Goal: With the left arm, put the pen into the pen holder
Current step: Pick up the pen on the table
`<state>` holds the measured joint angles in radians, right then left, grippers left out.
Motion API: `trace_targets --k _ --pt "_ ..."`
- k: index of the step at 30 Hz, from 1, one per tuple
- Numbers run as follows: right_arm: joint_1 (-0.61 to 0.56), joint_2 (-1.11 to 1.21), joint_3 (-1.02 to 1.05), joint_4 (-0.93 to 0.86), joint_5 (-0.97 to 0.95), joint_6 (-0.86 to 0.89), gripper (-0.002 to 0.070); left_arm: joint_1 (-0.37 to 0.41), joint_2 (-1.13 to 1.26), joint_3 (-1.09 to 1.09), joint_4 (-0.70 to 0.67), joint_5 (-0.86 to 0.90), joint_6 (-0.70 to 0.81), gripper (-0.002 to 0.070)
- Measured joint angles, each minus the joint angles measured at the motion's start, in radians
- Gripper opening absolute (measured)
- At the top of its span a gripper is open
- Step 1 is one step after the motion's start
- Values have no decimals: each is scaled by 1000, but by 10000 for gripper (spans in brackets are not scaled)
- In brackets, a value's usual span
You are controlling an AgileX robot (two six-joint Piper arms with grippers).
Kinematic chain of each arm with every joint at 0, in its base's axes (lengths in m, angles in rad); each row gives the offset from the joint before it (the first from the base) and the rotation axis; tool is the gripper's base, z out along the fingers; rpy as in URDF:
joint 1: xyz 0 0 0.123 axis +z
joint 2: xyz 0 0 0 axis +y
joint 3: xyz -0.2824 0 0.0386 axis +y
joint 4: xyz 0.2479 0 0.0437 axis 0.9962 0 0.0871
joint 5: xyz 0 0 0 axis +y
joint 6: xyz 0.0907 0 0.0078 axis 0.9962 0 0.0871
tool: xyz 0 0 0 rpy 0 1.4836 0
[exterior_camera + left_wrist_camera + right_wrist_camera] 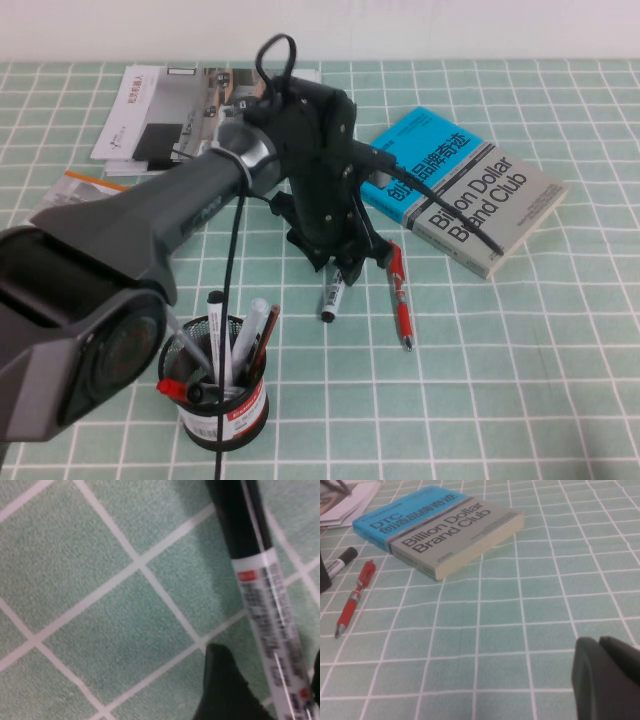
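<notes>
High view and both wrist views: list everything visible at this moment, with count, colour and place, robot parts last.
pen: 1, white barrel, black cap, on the cloth under the left gripper
red pen: 1, red, on the cloth just right of the pen
pen holder: 1, black mesh, near left, holding several pens
book: 1, blue and grey, right of centre
brochures: a few, white and grey, far left
tablecloth: 1, green with white grid
left gripper: 1, black, low over the pen, fingers either side of the barrel
right gripper: 1, black, at the right wrist view's edge, above bare cloth
</notes>
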<state>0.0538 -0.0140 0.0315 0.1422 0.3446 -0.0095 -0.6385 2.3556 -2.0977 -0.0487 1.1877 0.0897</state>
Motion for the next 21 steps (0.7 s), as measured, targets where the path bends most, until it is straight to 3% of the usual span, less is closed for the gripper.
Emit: trace_targets --k 7,14,21 --pt "0 0 0 0 0 0 -20 -13 9 -6 37 -2 -23 300" --pt "0 0 0 0 0 0 -20 -13 9 -7 49 20 -30 109" --pt "0 0 0 0 0 0 -20 -15 -12 -7 43 34 -20 106"
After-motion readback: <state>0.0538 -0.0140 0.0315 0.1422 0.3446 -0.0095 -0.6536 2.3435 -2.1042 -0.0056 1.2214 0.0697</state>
